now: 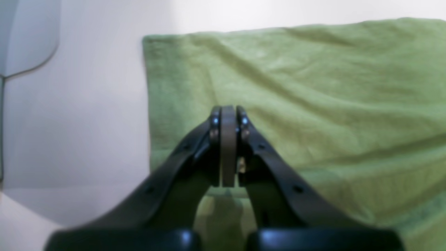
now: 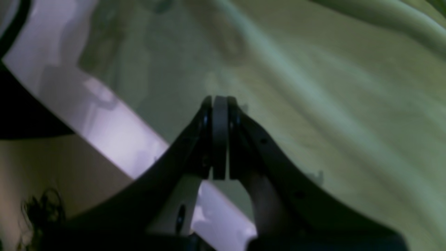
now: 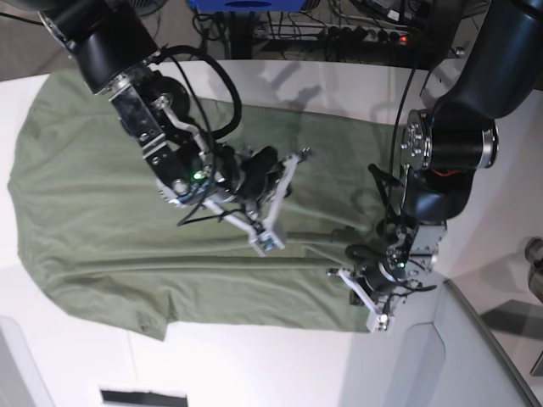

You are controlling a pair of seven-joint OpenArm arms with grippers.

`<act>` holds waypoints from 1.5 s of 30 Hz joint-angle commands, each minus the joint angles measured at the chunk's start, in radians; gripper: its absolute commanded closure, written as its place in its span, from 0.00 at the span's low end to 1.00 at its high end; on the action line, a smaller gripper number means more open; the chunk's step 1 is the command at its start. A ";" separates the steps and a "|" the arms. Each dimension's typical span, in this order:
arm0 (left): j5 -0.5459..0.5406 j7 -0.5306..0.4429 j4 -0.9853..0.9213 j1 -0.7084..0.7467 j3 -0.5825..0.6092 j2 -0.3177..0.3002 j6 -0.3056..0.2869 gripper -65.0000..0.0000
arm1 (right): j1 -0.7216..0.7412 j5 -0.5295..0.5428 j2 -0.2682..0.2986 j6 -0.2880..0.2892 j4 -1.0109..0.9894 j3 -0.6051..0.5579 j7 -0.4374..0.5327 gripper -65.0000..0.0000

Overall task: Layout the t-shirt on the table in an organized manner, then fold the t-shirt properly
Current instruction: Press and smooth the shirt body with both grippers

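1. The left claw [image 1: 228, 146] has its jaws pressed fully together with nothing between them; it hangs over the near edge of the t-shirt [image 1: 296, 97].
2. In the base view this claw [image 3: 373, 305] sits at the shirt's lower right corner, close to the tabletop [image 3: 254, 365] edge.
3. The right claw [image 2: 219, 139] is likewise closed tight and holds nothing; cloth [image 2: 313, 104] fills most of its view, with a strip of bare tabletop [image 2: 115, 132] to the left.
4. In the base view the right claw [image 3: 270, 222] hovers over the middle of the shirt [image 3: 93, 212]; whether it touches the cloth I cannot tell.
5. The shirt lies spread across the tabletop, olive green, mostly flat, with long creases running across it and a folded ridge along its lower part.
6. In the left wrist view one shirt corner [image 1: 146, 38] lies square on the tabletop [image 1: 87, 122].
7. No brand, label or writing can be read on the shirt or arms; the wrist views are blurred.
8. A raised pale panel [image 3: 475, 356] stands at lower right, beside the left claw.
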 commanded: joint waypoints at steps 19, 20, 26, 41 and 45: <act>-0.097 0.250 0.449 0.159 0.000 -0.008 -0.008 1.00 | -0.068 0.012 -0.057 0.012 -0.150 -0.034 0.092 1.00; -0.106 0.295 0.527 0.199 0.001 -0.017 -0.008 1.00 | -0.068 0.012 -0.057 0.012 -0.148 -0.034 0.092 1.00; -0.136 0.445 0.944 0.531 0.000 -0.051 -0.008 1.00 | -0.065 0.012 -0.017 0.008 -0.147 -0.025 0.092 1.00; -0.134 0.441 0.998 0.785 -0.097 -0.128 -0.005 1.00 | -0.111 0.014 0.008 0.012 -0.136 0.313 0.108 1.00; -0.136 0.441 1.001 0.840 -0.105 -0.132 -0.005 1.00 | -0.123 0.014 0.009 0.014 -0.133 0.337 0.108 1.00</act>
